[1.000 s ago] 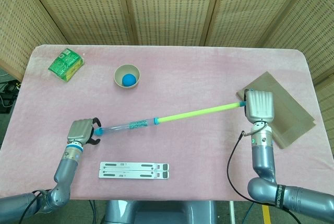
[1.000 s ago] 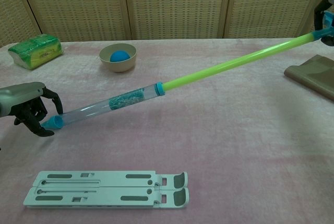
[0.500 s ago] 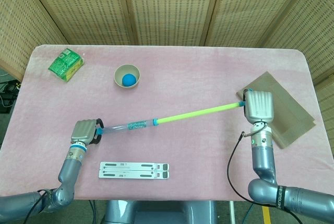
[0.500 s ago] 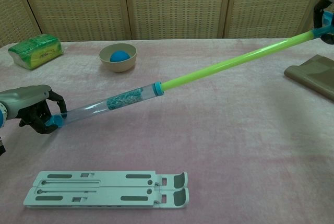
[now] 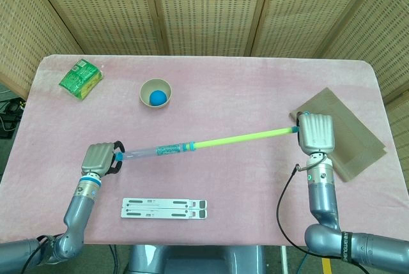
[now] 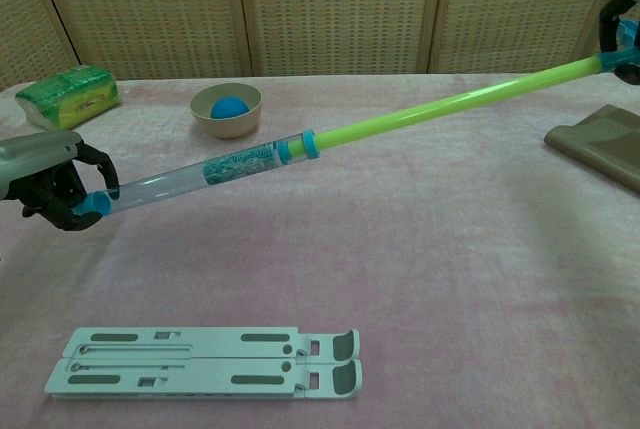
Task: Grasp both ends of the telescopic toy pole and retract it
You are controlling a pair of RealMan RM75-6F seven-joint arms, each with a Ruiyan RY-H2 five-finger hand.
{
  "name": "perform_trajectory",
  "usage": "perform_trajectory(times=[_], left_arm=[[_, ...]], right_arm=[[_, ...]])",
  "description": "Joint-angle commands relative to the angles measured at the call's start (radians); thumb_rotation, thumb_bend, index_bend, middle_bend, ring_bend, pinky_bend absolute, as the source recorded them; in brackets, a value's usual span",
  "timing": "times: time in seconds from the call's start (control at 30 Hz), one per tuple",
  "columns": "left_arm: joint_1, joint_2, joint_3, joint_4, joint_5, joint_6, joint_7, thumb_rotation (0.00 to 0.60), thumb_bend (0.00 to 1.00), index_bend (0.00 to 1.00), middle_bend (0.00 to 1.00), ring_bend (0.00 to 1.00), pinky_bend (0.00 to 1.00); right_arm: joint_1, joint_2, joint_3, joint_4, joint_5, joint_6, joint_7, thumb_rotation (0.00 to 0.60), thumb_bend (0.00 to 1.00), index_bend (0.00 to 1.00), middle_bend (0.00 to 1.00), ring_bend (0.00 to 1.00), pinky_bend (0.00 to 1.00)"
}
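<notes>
Now the telescopic toy pole (image 5: pixel 204 143), with a clear tube section, a blue collar and a bright green rod, hangs above the pink cloth-covered table (image 5: pixel 211 95), slanting up from left to right. The left hand (image 5: pixel 101 158) has its dark fingers (image 6: pixel 62 189) curled around the pole's blue end cap. The right hand (image 5: pixel 316 133) holds the green end; its fingers face away from the head camera, and their lay cannot be told. Behind the pole sit a beige bowl (image 5: pixel 156 92) holding a blue ball (image 5: pixel 157 98), a green packet (image 5: pixel 81 78), and a brown mat (image 5: pixel 348 130). A white folding stand (image 5: pixel 164 208) lies flat near the front edge.
</notes>
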Motion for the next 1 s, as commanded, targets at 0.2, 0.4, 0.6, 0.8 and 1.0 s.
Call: perform_trajectory(times=[0.2, 0.4, 0.6, 0.8, 1.0], left_arm=[[0.014, 0.054, -0.005, -0.084, 0.011, 0.028, -0.014, 0.600, 0.55, 0.47, 0.86, 0.77, 0.70], [0.004, 0.066, -0.014, -0.126, 0.008, 0.036, -0.008, 0.600, 0.55, 0.46, 0.86, 0.77, 0.70], [-0.018, 0.070, -0.037, -0.189, -0.005, 0.062, 0.018, 0.600, 0.55, 0.46, 0.86, 0.77, 0.70], [-0.034, 0.071, -0.063, -0.236, -0.028, 0.082, 0.020, 0.600, 0.55, 0.46, 0.86, 0.77, 0.70], [-0.053, 0.070, -0.078, -0.257, -0.039, 0.099, 0.039, 0.600, 0.55, 0.46, 0.86, 0.77, 0.70]], right_arm=[[0.011, -0.032, -0.022, -0.011, -0.042, 0.032, -0.028, 0.600, 0.62, 0.85, 1.00, 1.00, 0.66], [0.014, -0.064, -0.042, -0.002, -0.060, 0.036, -0.037, 0.600, 0.62, 0.85, 1.00, 1.00, 0.66], [0.014, -0.101, -0.062, 0.003, -0.079, 0.034, -0.039, 0.600, 0.62, 0.85, 1.00, 1.00, 0.66], [0.010, -0.129, -0.076, -0.011, -0.103, 0.044, -0.041, 0.600, 0.62, 0.85, 1.00, 1.00, 0.66], [0.009, -0.151, -0.085, -0.023, -0.114, 0.048, -0.048, 0.600, 0.62, 0.85, 1.00, 1.00, 0.66]])
